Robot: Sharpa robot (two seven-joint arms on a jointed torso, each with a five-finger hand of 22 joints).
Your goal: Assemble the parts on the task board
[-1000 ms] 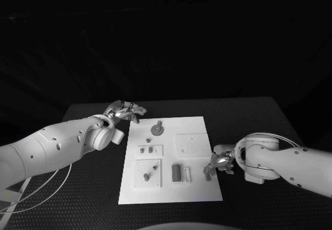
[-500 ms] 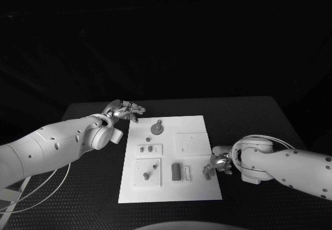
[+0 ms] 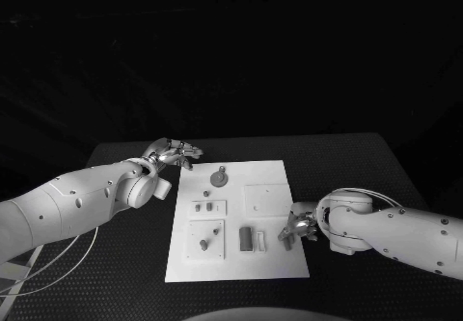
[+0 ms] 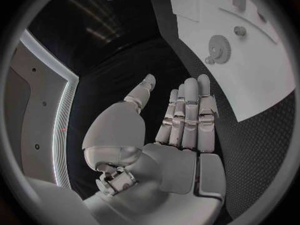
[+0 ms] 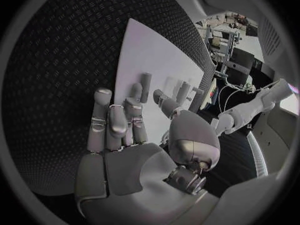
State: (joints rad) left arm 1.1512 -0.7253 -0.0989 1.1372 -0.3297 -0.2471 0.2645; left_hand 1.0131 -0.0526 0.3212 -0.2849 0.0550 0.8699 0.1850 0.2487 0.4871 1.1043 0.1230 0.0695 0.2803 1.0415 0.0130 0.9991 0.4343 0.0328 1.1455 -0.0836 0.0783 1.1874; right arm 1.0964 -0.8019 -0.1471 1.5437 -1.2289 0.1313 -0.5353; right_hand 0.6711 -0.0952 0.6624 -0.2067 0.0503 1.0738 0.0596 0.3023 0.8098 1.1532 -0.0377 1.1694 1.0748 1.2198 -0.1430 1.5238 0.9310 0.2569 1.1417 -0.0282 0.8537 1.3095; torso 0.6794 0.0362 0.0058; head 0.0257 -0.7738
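Right hand reaching for peg at board edge
Both hands holding nothing, fingers apart; left hand idling beside board; risk: fingers knocking peg off board

The task board lies flat and lengthwise on my table, a white plate. A round gear sits near its far edge, small pegs stand in a raised block at its left side, and upright pieces stand near its near edge.

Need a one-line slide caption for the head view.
Left hand hovers open off the task board's far left corner; right hand reaches a small part at its right edge.
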